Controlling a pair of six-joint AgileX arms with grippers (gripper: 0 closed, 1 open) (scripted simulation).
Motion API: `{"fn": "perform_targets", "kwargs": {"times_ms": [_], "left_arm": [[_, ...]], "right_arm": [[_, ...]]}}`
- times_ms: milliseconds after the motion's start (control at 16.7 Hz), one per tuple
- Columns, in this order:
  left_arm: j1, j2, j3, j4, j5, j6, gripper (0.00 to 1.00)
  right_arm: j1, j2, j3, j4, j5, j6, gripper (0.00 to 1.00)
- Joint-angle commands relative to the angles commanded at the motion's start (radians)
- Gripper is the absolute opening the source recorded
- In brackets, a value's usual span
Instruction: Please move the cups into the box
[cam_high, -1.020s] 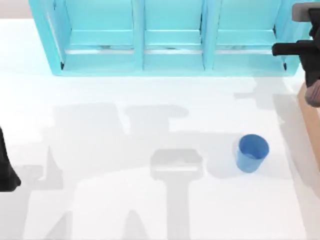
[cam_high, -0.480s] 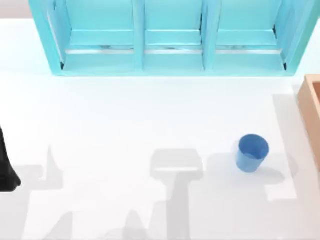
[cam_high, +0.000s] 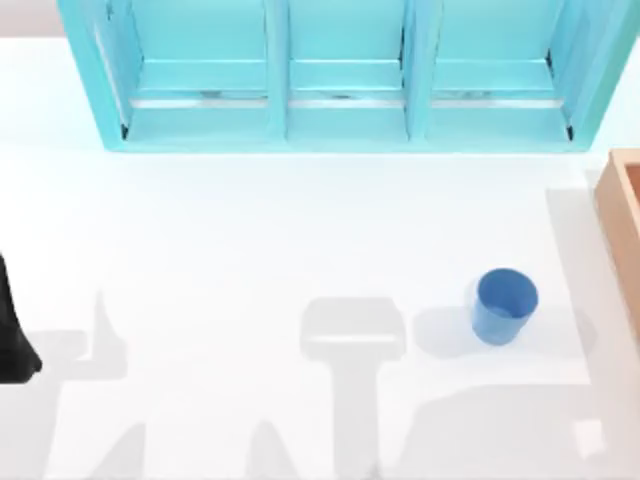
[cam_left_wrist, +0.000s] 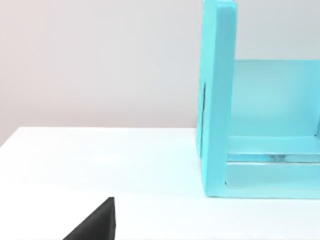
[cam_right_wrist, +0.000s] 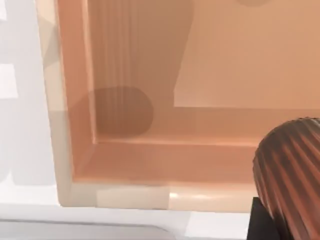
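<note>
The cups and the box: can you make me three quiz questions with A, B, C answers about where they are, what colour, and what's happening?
1. Where does the blue cup stand?
A. In the turquoise shelf
B. On the white table, toward its right side
C. In the box

2. What colour is the ribbed cup?
A. Reddish-brown
B. Green
C. Yellow

3. How is the blue cup standing?
A. Tipped over
B. Stacked on the other cup
C. Upright, mouth open

Answers: B, bare table surrounds it, left of the box. A, the right wrist view shows its brown ribs above the box. C, its round mouth faces up.
</note>
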Motion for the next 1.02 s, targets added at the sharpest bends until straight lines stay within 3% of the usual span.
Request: {"fn": "perform_targets", "kwargs": {"times_ms": [1020], "left_arm": [[0.0, 0.0, 0.0, 0.0, 0.0, 0.0, 1.0]], "right_arm": [[-0.008, 0.011, -0.248, 0.259, 0.0, -0.008, 0.0]]}}
